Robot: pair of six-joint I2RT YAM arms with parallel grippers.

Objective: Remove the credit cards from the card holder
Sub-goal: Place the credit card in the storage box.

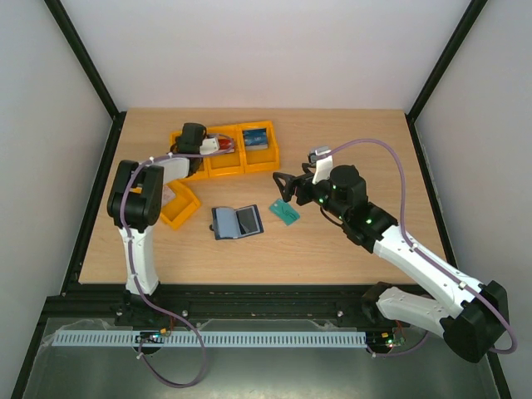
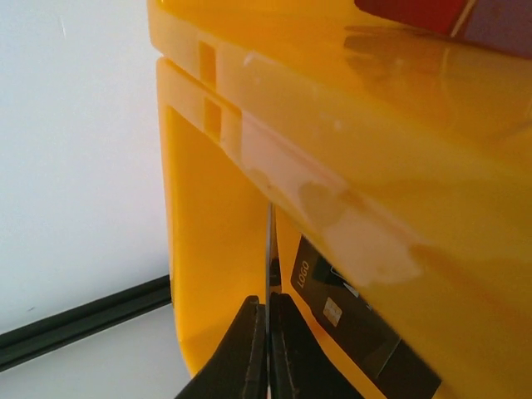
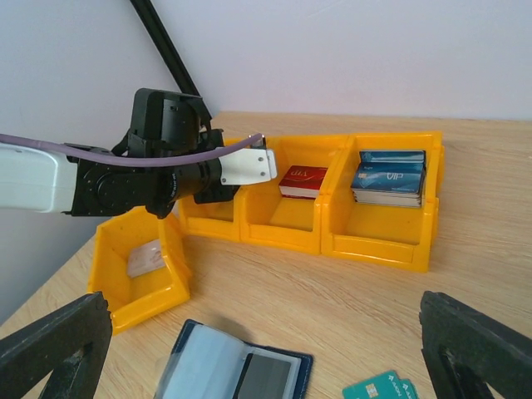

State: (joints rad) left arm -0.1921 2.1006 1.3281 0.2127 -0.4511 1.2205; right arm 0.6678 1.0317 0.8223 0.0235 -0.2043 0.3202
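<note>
The card holder (image 1: 237,222) lies open on the table, navy outside and pale inside, and also shows in the right wrist view (image 3: 208,370). A dark grey credit card (image 1: 248,220) sits in its right sleeve (image 3: 268,380). My left gripper (image 1: 195,137) is down in the leftmost back bin, shut (image 2: 268,303) on a thin card (image 2: 269,258) seen edge-on. A dark card marked LOGO (image 2: 345,316) lies in that bin. My right gripper (image 1: 287,187) is wide open and empty (image 3: 262,312), above the table just right of the holder.
Three orange bins stand in a row at the back: the left one (image 2: 208,208), the middle (image 3: 287,220) with red cards (image 3: 303,180), the right (image 3: 382,233) with blue cards (image 3: 389,176). A fourth bin (image 1: 179,204) holds pale cards. A teal-green card (image 1: 285,213) lies beside the holder.
</note>
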